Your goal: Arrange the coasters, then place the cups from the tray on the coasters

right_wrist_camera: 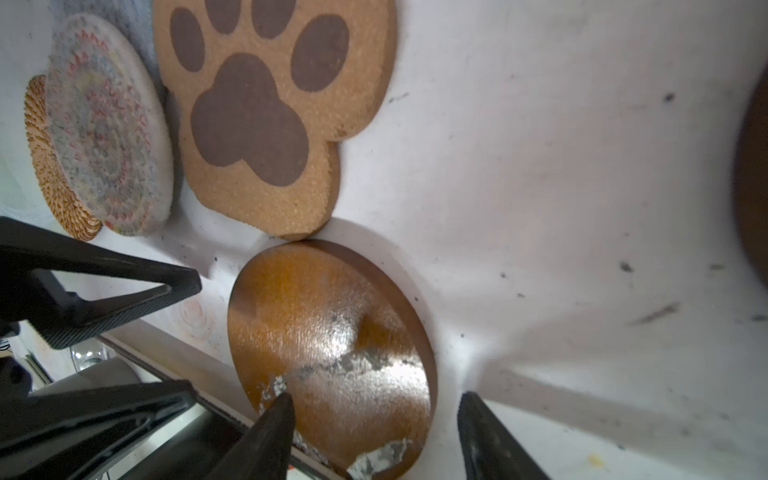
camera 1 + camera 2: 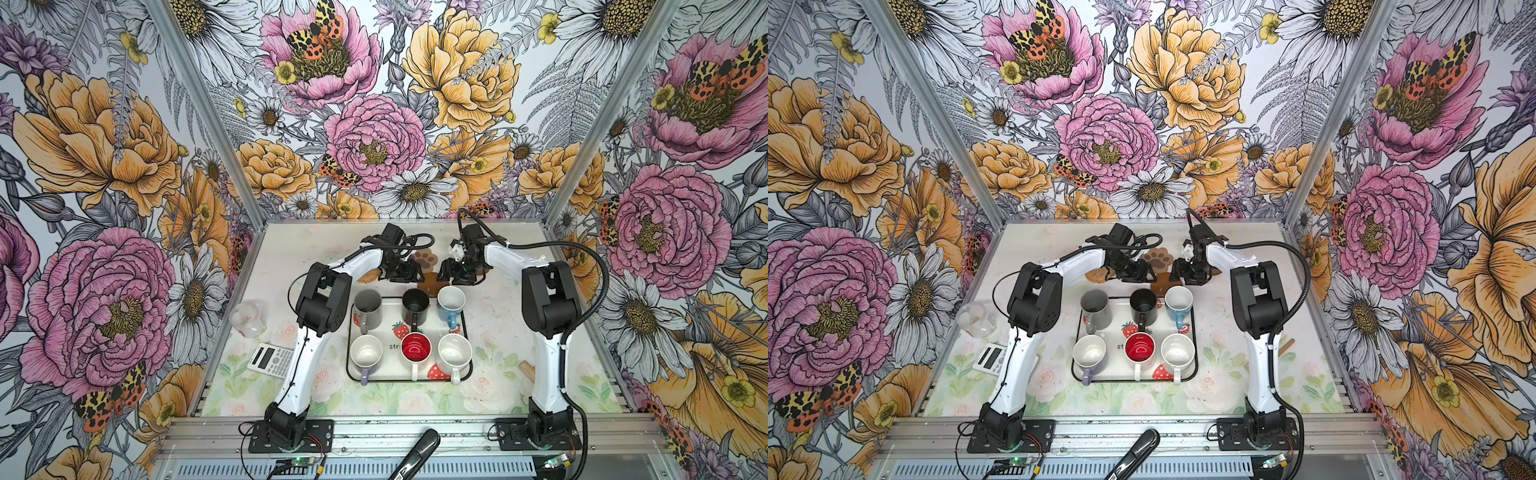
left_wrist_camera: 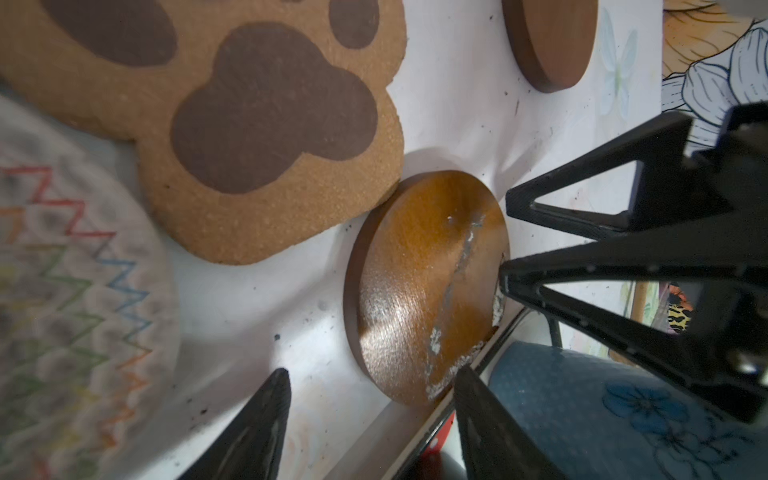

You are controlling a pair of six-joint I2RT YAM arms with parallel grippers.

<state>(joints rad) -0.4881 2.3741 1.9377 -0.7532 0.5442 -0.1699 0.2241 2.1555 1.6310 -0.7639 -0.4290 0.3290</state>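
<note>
Right wrist view: right claw (image 1: 374, 397) released, straddling brown disc (image 1: 324, 328) rim; left claw (image 1: 196, 337) released, empty.

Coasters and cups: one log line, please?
coasters: clustered beyond tray | cups: six on tray | left gripper: open | right gripper: open | both at brown disc

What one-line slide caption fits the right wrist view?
Right gripper, fingers open, above a scratched brown disc coaster beside the paw-shaped coaster.

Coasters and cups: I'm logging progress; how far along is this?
Done: nothing yet; all six cups sit on the tray. In hand: the left gripper and right gripper, both open, hover over one brown disc coaster. Remaining: spreading the bunched coasters, moving every cup.
</note>
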